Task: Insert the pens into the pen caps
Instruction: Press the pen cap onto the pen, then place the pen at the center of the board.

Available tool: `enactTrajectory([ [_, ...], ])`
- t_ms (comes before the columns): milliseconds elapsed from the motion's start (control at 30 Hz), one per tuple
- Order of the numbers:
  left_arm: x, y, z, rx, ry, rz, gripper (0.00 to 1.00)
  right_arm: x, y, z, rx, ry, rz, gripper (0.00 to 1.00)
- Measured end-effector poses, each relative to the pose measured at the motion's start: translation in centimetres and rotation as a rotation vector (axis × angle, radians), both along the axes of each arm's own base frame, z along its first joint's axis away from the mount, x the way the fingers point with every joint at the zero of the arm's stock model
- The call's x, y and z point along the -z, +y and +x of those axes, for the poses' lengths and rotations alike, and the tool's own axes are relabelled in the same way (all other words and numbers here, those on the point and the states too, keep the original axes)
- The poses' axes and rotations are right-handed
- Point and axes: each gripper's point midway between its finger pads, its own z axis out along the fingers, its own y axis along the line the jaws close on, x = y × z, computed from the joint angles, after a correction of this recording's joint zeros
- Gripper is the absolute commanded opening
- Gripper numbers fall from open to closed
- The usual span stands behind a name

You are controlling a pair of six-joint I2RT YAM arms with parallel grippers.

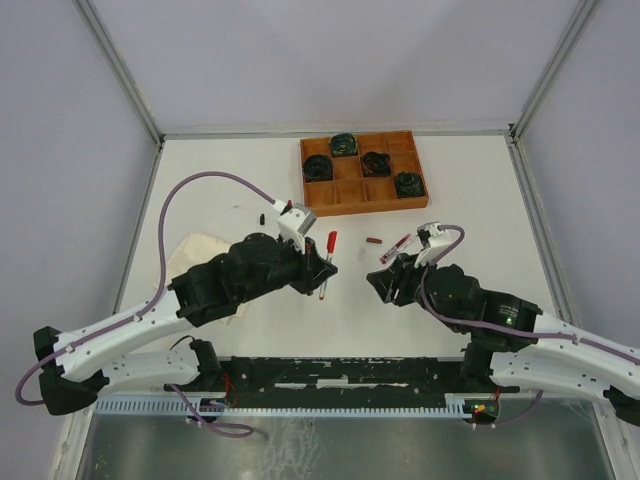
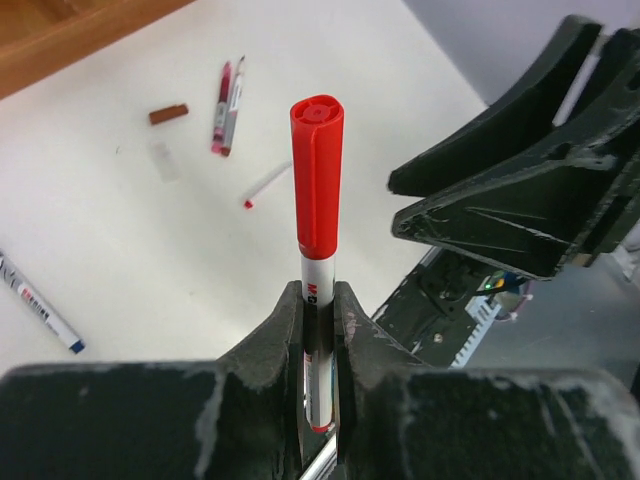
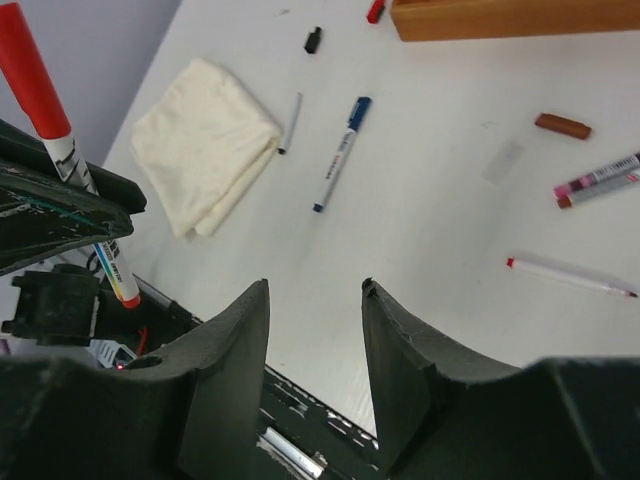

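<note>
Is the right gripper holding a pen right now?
No, the right gripper stands open with nothing between its jaws; the red-capped pen sits clamped in the left gripper.

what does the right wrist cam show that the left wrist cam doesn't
Only the right wrist view: the cream cloth and a loose black cap.

Only the left wrist view: the left gripper seen close up, shut on the white barrel of the red-capped pen.

Both: that red-capped pen, the brown cap, the two pink pens lying together, the thin red-tipped pen and an edge of the wooden tray. A blue-tipped pen appears in each, but I cannot tell if it is the same one.
</note>
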Motion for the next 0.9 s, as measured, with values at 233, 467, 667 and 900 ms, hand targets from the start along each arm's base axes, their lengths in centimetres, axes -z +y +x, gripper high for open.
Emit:
enactTrajectory([
  [233, 5.5, 0.0, 2.1, -0.110, 0.079, 0.166, 0.03, 4.0, -1.6, 0.6, 0.100, 0.084, -0.129, 0.50],
  [467, 10.4, 0.5, 5.1, -0.258, 0.146, 0.297, 0.03, 7.4, -2.4, 0.6, 0.160, 0.162, -0.246, 0.50],
  [667, 15.4, 1.8, 7.9, -0.387, 0.243, 0.400, 0.03, 7.7, -2.5, 0.6, 0.198, 0.198, -0.220, 0.50],
  [900, 20.2, 3.2, 10.4, -0.492, 0.359, 0.487, 0.03, 8.5, -2.8, 0.4, 0.231, 0.238, -0.190, 0.50],
])
